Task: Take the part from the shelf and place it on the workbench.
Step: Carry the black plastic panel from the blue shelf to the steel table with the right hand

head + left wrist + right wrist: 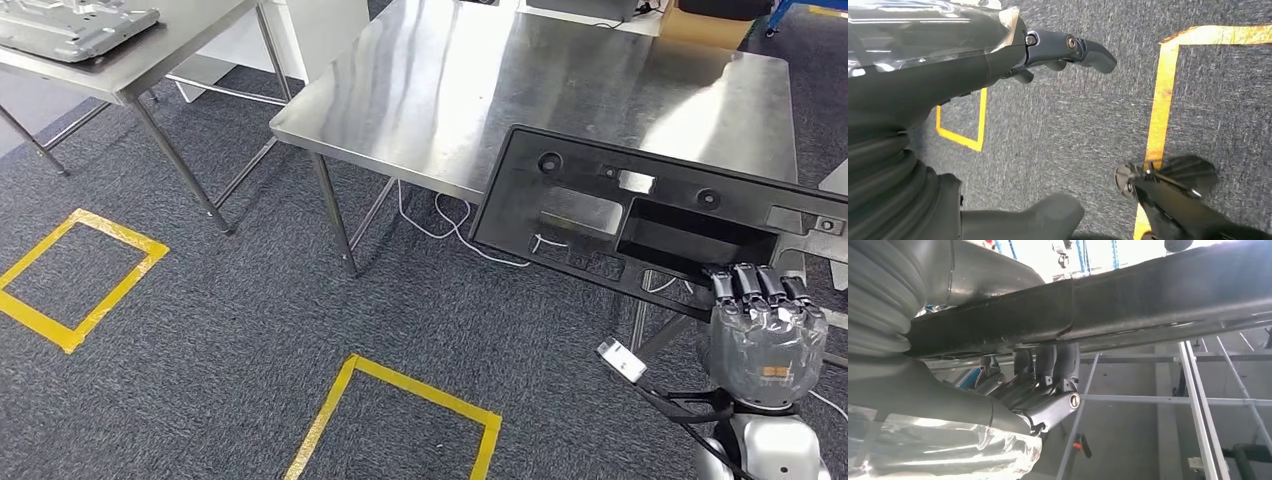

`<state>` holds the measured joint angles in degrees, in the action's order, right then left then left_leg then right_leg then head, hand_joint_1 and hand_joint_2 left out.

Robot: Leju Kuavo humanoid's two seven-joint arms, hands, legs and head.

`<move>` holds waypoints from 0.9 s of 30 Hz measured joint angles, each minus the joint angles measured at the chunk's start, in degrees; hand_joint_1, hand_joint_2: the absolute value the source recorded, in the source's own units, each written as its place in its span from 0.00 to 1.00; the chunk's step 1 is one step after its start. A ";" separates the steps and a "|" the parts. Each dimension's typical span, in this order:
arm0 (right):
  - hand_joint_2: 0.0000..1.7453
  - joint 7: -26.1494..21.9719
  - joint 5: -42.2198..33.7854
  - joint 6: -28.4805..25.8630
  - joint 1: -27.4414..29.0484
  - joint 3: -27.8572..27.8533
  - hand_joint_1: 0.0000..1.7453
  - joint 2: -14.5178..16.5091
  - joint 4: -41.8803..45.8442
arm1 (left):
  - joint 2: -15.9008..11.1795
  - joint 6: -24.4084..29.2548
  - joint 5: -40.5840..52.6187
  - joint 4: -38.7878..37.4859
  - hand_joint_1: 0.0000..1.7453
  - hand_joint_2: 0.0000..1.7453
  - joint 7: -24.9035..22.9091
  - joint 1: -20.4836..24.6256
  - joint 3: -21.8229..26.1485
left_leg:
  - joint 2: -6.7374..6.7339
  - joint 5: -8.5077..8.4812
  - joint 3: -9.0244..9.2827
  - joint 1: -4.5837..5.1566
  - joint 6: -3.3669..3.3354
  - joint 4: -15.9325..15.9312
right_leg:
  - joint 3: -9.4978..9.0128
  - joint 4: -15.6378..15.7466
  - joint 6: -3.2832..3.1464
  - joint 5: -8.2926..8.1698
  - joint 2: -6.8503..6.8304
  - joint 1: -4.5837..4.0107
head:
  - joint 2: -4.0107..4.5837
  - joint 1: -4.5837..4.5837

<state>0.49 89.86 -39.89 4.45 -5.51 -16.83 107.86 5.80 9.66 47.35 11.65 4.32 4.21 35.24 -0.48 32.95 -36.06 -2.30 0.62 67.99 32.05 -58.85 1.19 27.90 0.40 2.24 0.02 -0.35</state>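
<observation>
The right hand [765, 335] is raised at the end of its silver arm, fingers [1058, 362] curled up over the edge of the black part [640, 215] — gripping it. The left hand [998, 60] hangs low — fingers loosely extended, holding nothing.

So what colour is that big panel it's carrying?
Black; the panel shows best in the head view.

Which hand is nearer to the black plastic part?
The right hand: it grips the lower edge of the black plastic part. The left hand hangs over the carpet, apart from it.
</observation>
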 joint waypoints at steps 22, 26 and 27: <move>1.00 1.25 -0.25 -0.10 5.01 -1.09 1.00 -1.02 2.40 | -0.61 -0.16 0.49 -0.04 0.00 1.00 -0.40 -0.57 0.99 | 0.61 -4.74 7.40 2.09 -3.61 -12.04 | 4.83 -3.44 4.38 0.26 -0.75 0.02 | 0.00 -0.17; 1.00 1.28 -0.84 -0.12 6.82 -1.60 1.00 -1.46 3.68 | -0.86 -0.18 0.42 -0.03 0.00 1.00 -0.33 -0.49 1.24 | 0.04 -1.90 8.77 2.14 -2.03 -11.10 | 2.90 0.36 1.90 -2.64 -2.25 0.10 | 0.00 -0.56; 1.00 1.28 -0.92 -0.12 7.09 -1.70 1.00 -1.60 4.05 | -0.85 -0.22 0.39 -0.03 0.00 1.00 -0.32 -0.42 1.31 | -0.10 -1.74 8.86 1.89 -1.81 -10.27 | 2.48 0.35 1.08 -2.52 -1.83 0.12 | 0.00 -0.44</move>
<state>1.77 88.94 -40.01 11.55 -7.21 -18.43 111.91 4.95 9.43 47.75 11.62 3.99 3.79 36.56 -0.58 31.21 -27.20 -0.41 -1.20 57.72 34.53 -58.51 2.28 25.38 -1.43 2.36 0.02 -0.79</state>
